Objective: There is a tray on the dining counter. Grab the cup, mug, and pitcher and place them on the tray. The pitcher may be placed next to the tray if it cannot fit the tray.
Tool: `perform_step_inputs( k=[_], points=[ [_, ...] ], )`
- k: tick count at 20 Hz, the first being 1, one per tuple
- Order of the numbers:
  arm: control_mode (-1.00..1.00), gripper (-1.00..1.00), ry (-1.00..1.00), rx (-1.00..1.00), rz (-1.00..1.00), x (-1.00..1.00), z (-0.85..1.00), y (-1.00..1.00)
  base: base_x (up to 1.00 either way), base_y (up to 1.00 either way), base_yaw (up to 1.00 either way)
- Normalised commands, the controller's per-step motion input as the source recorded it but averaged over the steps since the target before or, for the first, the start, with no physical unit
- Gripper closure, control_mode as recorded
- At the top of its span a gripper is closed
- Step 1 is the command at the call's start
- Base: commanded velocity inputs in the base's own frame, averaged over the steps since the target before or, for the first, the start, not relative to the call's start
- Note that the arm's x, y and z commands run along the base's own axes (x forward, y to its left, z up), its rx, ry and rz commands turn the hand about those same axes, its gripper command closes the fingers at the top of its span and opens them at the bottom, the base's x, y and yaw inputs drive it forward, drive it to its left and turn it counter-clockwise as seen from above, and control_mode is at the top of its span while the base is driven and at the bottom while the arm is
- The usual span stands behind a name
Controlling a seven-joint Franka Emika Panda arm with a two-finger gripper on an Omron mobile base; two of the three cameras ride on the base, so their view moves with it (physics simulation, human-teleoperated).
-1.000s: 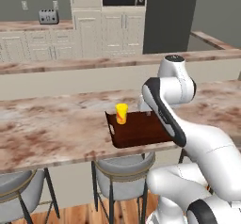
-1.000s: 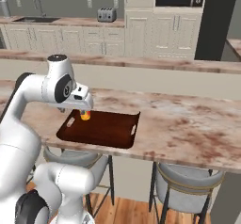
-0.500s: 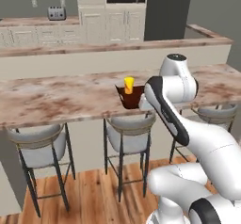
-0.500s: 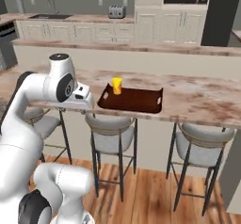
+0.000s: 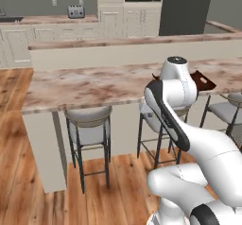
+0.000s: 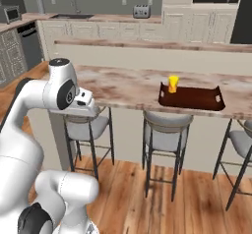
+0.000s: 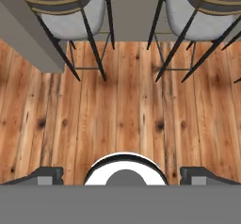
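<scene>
The gripper (image 7: 120, 173) is pointing straight down at the wooden floor (image 7: 127, 110), and its two dark fingertips (image 7: 44, 173) are standing far apart with nothing between them. Two grey stools (image 7: 66, 9) are poking in at the top of the hand view.

In the right base view the hand is hanging beside the edge of the dining counter (image 6: 123, 85), above a stool. The tray (image 6: 192, 98) is sitting on the dining counter, off to the right of the arm. The cup (image 6: 173, 84) is standing upright inside the tray, in its back left corner.

Half a second ago the tray was right next to the hand. Now the whole picture is shifting, because the base is driving, so the tray is looking farther off to the right. In the left base view both ends of the tray (image 5: 204, 81) are peeking out behind the arm. A toaster (image 6: 141, 11) is sitting on the back counter (image 6: 113, 17).
</scene>
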Motion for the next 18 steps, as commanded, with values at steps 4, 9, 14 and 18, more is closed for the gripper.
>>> perform_step_inputs(
  k=[4,9,14,18],
  points=[
    [1.00,-1.00,0.00,0.00,0.00,0.00,0.00,0.00,0.00,1.00,0.00],
    [1.00,-1.00,0.00,0.00,0.00,0.00,0.00,0.00,0.06,1.00,0.00],
    [1.00,-1.00,0.00,0.00,0.00,0.00,0.00,0.00,0.06,1.00,0.00],
    [1.00,-1.00,0.00,0.00,0.00,0.00,0.00,0.00,0.16,1.00,0.00]
  ],
)
